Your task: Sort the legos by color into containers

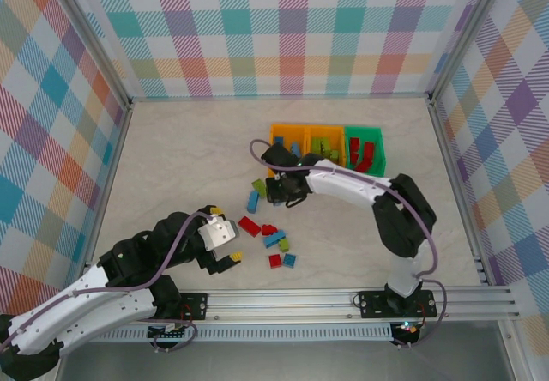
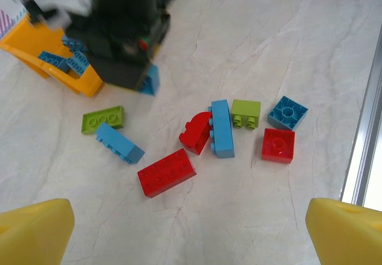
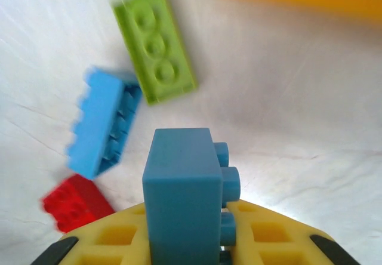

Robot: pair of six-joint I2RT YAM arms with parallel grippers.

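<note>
Three bins stand in a row at the back: an orange bin (image 1: pixel 283 130) with blue legos, an orange bin (image 1: pixel 326 130) with lime ones, and a green bin (image 1: pixel 377 136) with red ones. My right gripper (image 1: pixel 276 192) hovers just in front of the left orange bin, shut on a blue brick (image 3: pixel 182 187) held between its yellow pads (image 3: pixel 268 241). Loose legos lie on the table: a red 2x4 (image 2: pixel 166 172), a blue bar (image 2: pixel 221 128), a lime brick (image 2: pixel 103 119) and others. My left gripper (image 2: pixel 191 241) hangs open above the table near the red 2x4.
Near my right gripper lie a lime brick (image 3: pixel 154 44), a blue brick (image 3: pixel 104 122) and a red one (image 3: pixel 76 210). A metal rail (image 1: pixel 343 299) runs along the near edge. Checked walls enclose the marble table (image 1: pixel 171 166).
</note>
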